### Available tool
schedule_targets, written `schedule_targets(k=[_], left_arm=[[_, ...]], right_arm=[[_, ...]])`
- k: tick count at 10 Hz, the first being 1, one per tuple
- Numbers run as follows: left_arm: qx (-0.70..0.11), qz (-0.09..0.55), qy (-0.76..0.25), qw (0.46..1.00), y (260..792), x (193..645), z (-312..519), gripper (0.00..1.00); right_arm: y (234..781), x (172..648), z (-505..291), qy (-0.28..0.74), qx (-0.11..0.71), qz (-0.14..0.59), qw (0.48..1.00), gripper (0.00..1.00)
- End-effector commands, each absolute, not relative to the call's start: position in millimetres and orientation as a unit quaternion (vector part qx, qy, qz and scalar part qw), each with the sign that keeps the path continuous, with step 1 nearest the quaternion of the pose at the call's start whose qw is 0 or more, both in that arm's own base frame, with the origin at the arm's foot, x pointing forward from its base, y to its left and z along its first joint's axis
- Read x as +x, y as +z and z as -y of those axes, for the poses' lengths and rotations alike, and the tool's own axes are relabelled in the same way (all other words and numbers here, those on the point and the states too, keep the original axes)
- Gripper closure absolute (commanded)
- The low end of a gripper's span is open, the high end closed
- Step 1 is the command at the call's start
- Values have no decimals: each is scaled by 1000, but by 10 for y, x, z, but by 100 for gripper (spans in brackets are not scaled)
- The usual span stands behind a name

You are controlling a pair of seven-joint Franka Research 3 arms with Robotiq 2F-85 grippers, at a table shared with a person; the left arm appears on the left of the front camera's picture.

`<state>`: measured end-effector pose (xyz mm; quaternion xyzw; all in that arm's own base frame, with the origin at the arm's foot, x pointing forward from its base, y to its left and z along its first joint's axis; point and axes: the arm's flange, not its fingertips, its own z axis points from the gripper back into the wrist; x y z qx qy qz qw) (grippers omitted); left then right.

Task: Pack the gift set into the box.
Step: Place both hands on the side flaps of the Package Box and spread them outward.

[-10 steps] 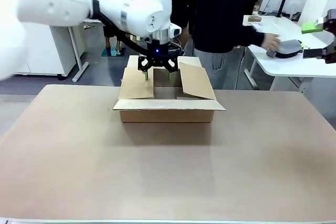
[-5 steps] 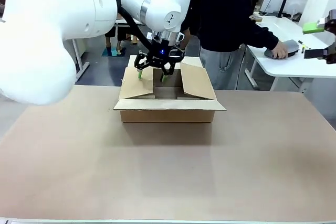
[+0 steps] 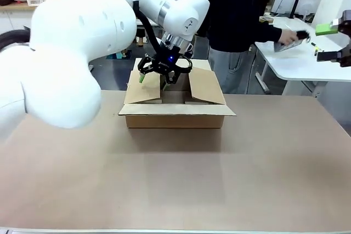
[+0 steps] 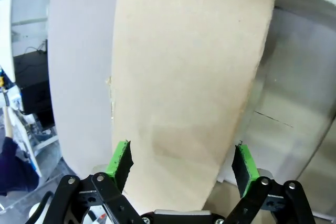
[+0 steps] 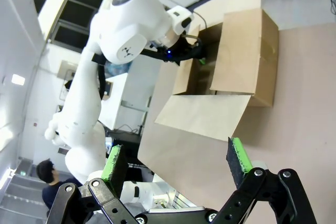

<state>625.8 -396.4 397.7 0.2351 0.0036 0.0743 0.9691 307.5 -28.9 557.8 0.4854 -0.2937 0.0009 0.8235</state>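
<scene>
**Box (image 3: 175,121) open under the left gripper (image 3: 154,79), gift set (image 3: 296,41) away at the side table**

From the left we see the bulky, glossy white left arm (image 3: 82,36) reach across to the box, which sits at the far middle of the matte brown table (image 3: 175,184). The left gripper hangs over the box's left flap (image 3: 141,92) with its jaws spread wide. In the left wrist view the gripper (image 4: 181,161) has its green pads (image 4: 119,158) set apart. The pale, smooth board of the flap (image 4: 184,77) runs between them, and we cannot tell whether either pad touches it.

The box is plain corrugated cardboard, rectangular, with its four flaps opened out and the side ones leaning at a slant. Through the opening we make out cardboard inner walls, and part of the floor. The right wrist view shows the box (image 5: 241,61) with its inside in shadow.

Further right, a person (image 3: 236,15) in a dark top stands behind the table, one hand (image 3: 286,35) stretched over a white side table (image 3: 307,69). That hand holds the gift set, which we see as a flat grey piece tilted up off the tabletop, well apart from the box. Its details are too small to tell.

At the right edge the right gripper (image 3: 327,42) hangs with its jaws parted. In its wrist view the gripper (image 5: 176,163) has its green pads wide apart, with the table and box far beyond them.
</scene>
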Motion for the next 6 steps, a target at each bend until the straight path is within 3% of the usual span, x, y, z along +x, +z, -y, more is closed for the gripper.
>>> schedule_targets(k=[1, 6], left_arm=[[271, -2, 70, 960, 4177, 6532, 4126, 0], [273, 17, 97, 957, 4567, 6380, 3773, 0]], right_arm=[[5588, 3115, 277, 11, 492, 305, 815, 0], [5588, 3115, 277, 11, 492, 305, 815, 0]])
